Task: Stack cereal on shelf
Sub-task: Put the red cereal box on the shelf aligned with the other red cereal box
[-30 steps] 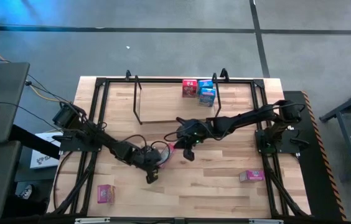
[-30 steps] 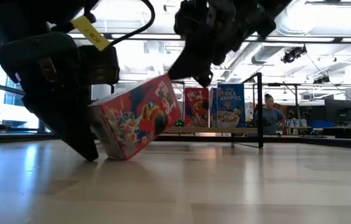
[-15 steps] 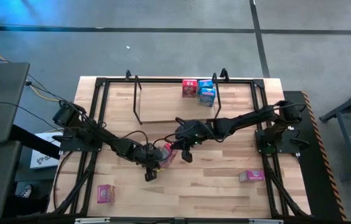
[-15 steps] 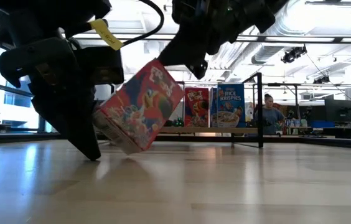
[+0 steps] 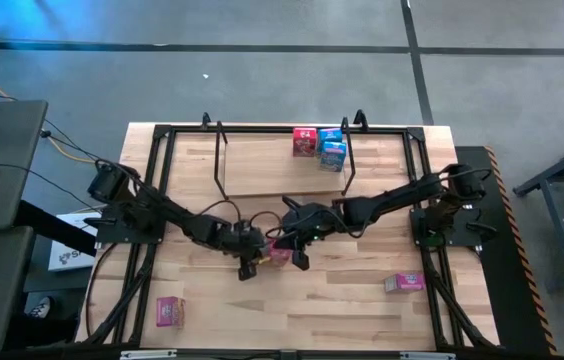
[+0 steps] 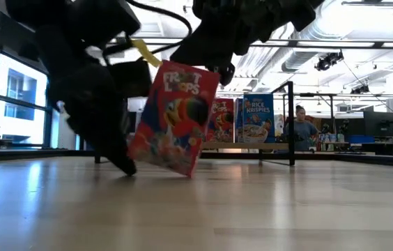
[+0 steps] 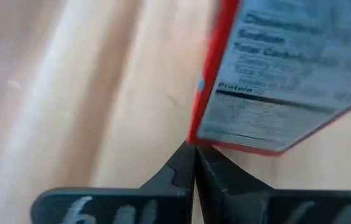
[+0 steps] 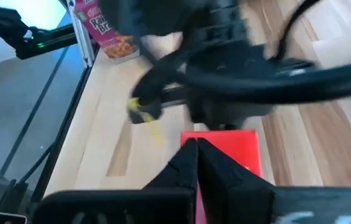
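Note:
A red Froot Loops cereal box (image 5: 281, 250) (image 6: 175, 117) stands tilted at mid-table on one bottom corner (image 6: 187, 172). My left gripper (image 5: 246, 266) (image 7: 194, 151) is shut, low on the box's left side. My right gripper (image 5: 298, 256) (image 8: 195, 145) is shut at the box's top. The shelf (image 5: 262, 175) stands at the far side with a red box (image 5: 305, 140) and two blue boxes (image 5: 333, 151) on its board; the low view shows the red box (image 6: 219, 120) and one blue box (image 6: 258, 117). My left gripper touches the box's raised bottom corner (image 7: 192, 139) with its shut fingertips, coming low over the table from the left. The box leans away from that corner, with its opposite bottom corner on the table. My right gripper sets its shut fingertips on the box's top end (image 8: 225, 146), coming from above and the right. The box stands tilted below them.
A pink box (image 5: 170, 312) lies near the near-left corner and another pink box (image 5: 403, 283) near the right edge. Black rails (image 5: 162, 180) frame the tabletop. A person (image 6: 301, 129) sits in the room beyond the table.
The red box has tipped up from leaning far over to nearly upright, its top end rising while a bottom corner stayed on the table. My left gripper has moved toward the far edge and right, following the box's lower end. Both grippers stayed shut.

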{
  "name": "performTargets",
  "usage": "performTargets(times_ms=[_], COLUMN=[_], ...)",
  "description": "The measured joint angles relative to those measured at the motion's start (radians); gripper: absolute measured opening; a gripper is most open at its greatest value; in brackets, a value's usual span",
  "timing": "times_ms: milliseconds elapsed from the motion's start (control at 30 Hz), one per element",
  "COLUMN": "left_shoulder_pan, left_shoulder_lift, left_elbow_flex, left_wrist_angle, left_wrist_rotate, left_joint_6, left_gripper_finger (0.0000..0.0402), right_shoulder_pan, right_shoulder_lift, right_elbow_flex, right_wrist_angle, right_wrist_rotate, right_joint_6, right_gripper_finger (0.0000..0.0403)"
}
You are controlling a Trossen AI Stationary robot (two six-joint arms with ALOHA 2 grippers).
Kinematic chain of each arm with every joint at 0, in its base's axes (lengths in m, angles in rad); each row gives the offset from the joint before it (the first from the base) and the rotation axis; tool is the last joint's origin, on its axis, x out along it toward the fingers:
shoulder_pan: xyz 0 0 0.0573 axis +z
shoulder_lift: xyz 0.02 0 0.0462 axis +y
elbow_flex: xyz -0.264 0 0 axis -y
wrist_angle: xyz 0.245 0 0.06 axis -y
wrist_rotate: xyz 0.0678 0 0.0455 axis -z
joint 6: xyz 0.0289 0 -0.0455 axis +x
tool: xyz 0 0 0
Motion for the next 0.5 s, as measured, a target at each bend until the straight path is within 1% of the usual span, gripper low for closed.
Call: performTargets(times_ms=[200,367,500], left_shoulder_pan=[0.055,0.072,0.074], left_shoulder_lift=[0.001,-0.001,-0.038], left_elbow_flex=[0.000,0.000,-0.002], left_wrist_angle=[0.024,0.020,-0.034], left_wrist_rotate=[0.005,0.038,0.040], left_joint_6=[0.027,0.035,0.038], left_gripper_finger=[0.0000,0.0000,0.0000], right_shoulder_pan=[0.002,0.002,-0.005], right_shoulder_lift=[0.027,0.046,0.021], right_elbow_flex=[0.000,0.000,0.000], right_wrist_angle=[0.005,0.023,0.011], right_wrist_rotate=[0.007,0.011,0.036], right_joint_6=[0.006,0.022,0.021], right_gripper_finger=[0.0000,0.0000,0.0000])
